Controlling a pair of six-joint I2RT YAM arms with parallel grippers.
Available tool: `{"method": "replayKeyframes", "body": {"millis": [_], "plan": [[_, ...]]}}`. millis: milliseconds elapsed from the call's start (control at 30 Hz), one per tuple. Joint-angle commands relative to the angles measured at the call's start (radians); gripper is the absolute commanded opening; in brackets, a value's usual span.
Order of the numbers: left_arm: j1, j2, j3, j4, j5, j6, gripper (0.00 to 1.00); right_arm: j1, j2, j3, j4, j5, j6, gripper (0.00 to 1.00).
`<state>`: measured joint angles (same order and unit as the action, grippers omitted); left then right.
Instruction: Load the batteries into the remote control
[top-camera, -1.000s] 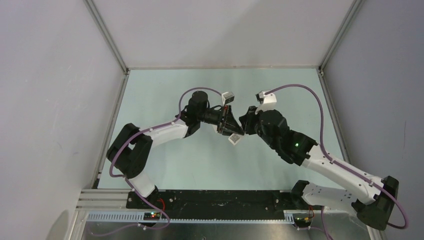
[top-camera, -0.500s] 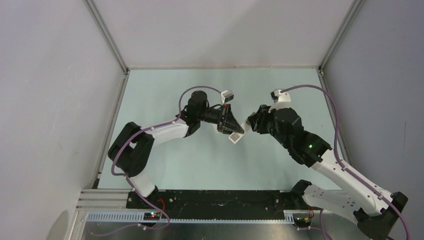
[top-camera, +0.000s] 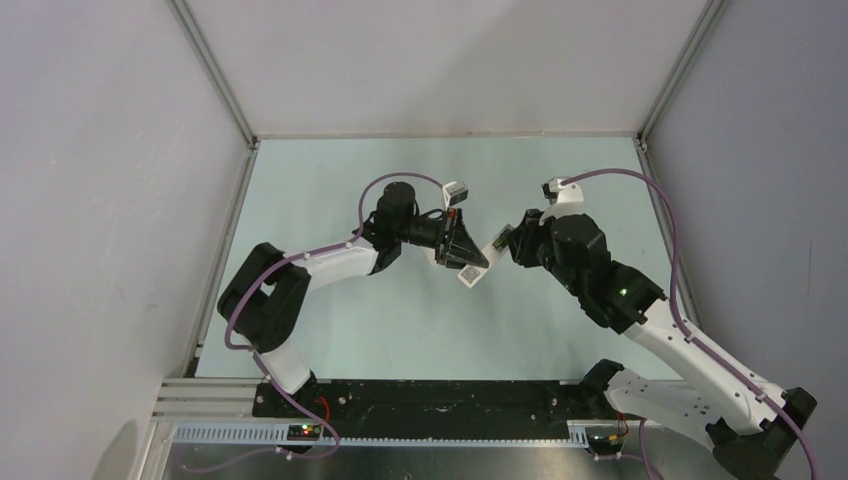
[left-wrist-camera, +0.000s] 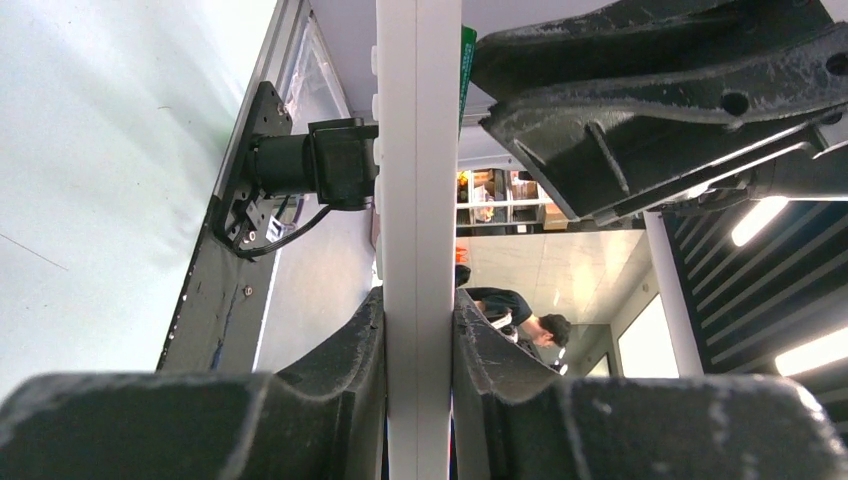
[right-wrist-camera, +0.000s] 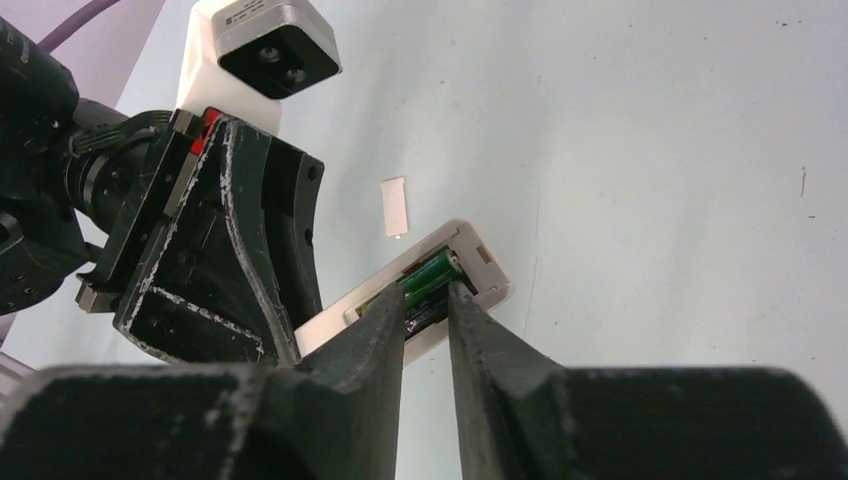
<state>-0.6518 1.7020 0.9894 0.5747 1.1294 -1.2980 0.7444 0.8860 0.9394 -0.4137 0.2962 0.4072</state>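
My left gripper is shut on the remote control, a slim white bar held edge-on above the table. In the right wrist view the remote control shows its open battery recess. A green battery lies in it, with a darker one beside it. My right gripper is at the recess, its jaws a narrow gap apart. Its tips stand either side of the green battery's near end, and the battery and recess show in the gap. From above, the two grippers meet at the remote control in mid-table.
A small flat white cover piece lies on the pale green table to the left of the remote. The left arm's camera housing and black gripper body crowd the left of the right wrist view. Grey enclosure walls surround the table.
My right arm has drawn back to the right, away from the left gripper. The left arm holds the remote in the same place.
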Motion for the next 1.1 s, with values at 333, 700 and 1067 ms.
{"method": "replayKeyframes", "body": {"millis": [333, 700, 1067], "plan": [[0.005, 0.016, -0.024, 0.059, 0.019, 0.048, 0.00, -0.064, 0.047, 0.085, -0.008, -0.072, -0.075, 0.34], [0.005, 0.012, -0.022, 0.059, 0.021, 0.049, 0.00, -0.089, 0.105, 0.084, -0.032, -0.130, -0.081, 0.30], [0.007, 0.015, -0.008, 0.058, 0.025, 0.045, 0.00, -0.088, 0.129, 0.085, -0.049, -0.141, -0.092, 0.16]]}}
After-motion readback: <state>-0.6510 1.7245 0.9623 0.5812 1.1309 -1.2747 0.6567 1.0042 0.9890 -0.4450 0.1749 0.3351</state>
